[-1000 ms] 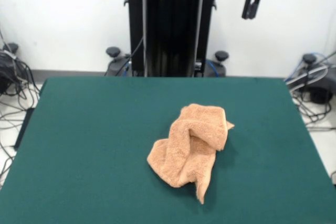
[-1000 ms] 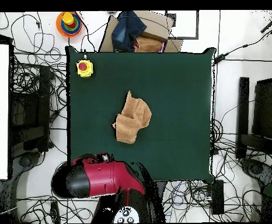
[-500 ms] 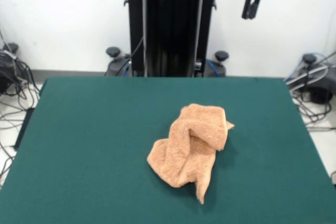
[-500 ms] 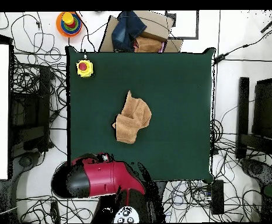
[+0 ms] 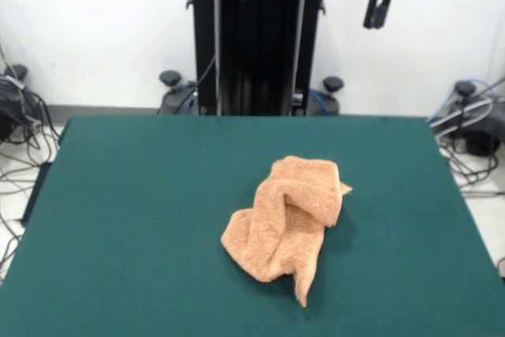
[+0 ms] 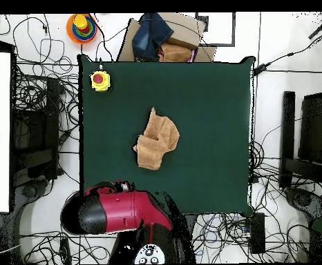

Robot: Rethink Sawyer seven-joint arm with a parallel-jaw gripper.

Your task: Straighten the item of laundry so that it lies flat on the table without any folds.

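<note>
The item of laundry (image 5: 288, 215) is a light orange-tan towel lying crumpled in a heap, folded over itself, slightly right of the middle of the dark green table (image 5: 142, 195). From overhead the towel (image 6: 157, 140) sits near the middle of the table (image 6: 212, 103). My gripper (image 5: 376, 25) hangs high above the table's far right side, well clear of the towel, closed with nothing between its black fingers. The arm's red body (image 6: 119, 210) shows at the table's lower edge in the overhead view.
A yellow box with a red button (image 6: 99, 80) stands on one table corner. Beyond that edge lie a cardboard box with dark cloth (image 6: 165, 40) and a coloured ring toy (image 6: 81, 26). Cables (image 5: 16, 140) cover the floor on all sides.
</note>
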